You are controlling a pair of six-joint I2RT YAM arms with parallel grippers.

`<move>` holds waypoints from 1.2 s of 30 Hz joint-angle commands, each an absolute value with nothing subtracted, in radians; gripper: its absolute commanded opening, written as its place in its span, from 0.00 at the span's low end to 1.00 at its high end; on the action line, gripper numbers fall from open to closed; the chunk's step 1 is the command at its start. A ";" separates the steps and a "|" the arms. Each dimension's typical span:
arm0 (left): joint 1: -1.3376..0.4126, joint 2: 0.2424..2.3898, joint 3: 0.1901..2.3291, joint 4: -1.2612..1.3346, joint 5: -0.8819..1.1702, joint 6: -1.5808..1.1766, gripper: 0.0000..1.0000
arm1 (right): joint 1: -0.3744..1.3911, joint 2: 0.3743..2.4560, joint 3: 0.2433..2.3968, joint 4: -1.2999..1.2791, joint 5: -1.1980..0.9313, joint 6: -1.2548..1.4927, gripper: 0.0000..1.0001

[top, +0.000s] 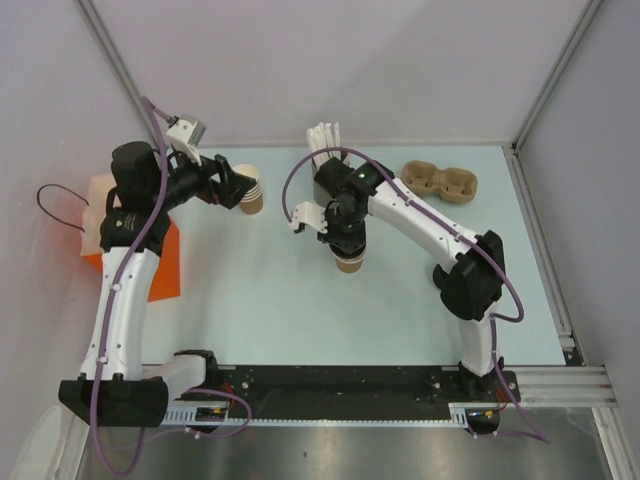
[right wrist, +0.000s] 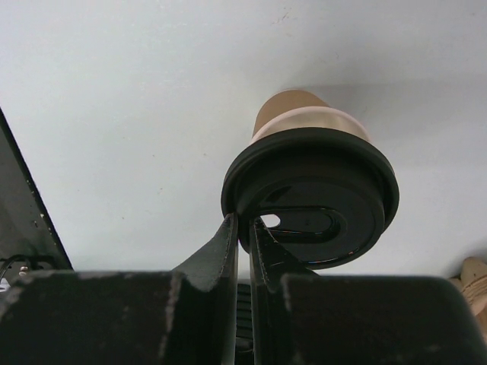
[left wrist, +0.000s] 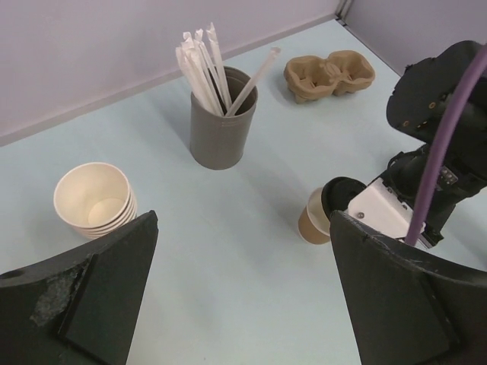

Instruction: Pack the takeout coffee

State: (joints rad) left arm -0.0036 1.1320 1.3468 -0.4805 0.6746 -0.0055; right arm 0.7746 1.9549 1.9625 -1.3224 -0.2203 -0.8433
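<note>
Right hand point(right wrist: 243, 228) is clamped on the near rim of a black lid point(right wrist: 312, 198), its two fingers pressed almost together with the lid's edge between them, while the left hand point(left wrist: 242, 220) hangs with its fingers spread wide and nothing in them. Both hang over the pale blue counter point(top: 250, 300). Toward the back of the counter stands a grey holder point(left wrist: 221, 137) full of white sticks point(left wrist: 202, 65), upright, with a two-well pulp carrier point(left wrist: 329, 74) lying near it by the far right edge. A stack of cups point(left wrist: 95, 199), nested and open-mouthed, sits at the back left, just beside the left hand's fingers in the overhead view. The takeout coffee point(left wrist: 313, 220) stands upright near the middle of the counter, directly under the right hand, well apart from the stack and in front of the holder. The black lid is still held tilted above its mouth, the cup's pale rim showing just beneath; the lid is not yet pressed home.
</note>
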 commanded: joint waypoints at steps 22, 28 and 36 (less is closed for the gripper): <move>-0.005 1.075 1.299 -0.403 0.658 0.012 1.00 | 0.764 2.059 2.045 -1.465 -0.179 -0.795 0.02; -0.005 1.074 1.295 -0.399 0.663 0.008 0.99 | 0.764 2.056 2.017 -1.474 -0.170 -0.793 0.02; -0.005 1.077 1.289 -0.391 0.673 0.006 1.00 | 0.769 2.040 1.987 -1.462 -0.175 -0.788 0.02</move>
State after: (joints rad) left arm -0.0036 1.0920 1.2942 -0.4282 0.6430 0.0074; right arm 0.7620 2.0594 1.9888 -1.3354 -0.1875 -0.8028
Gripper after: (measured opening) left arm 0.994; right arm 0.107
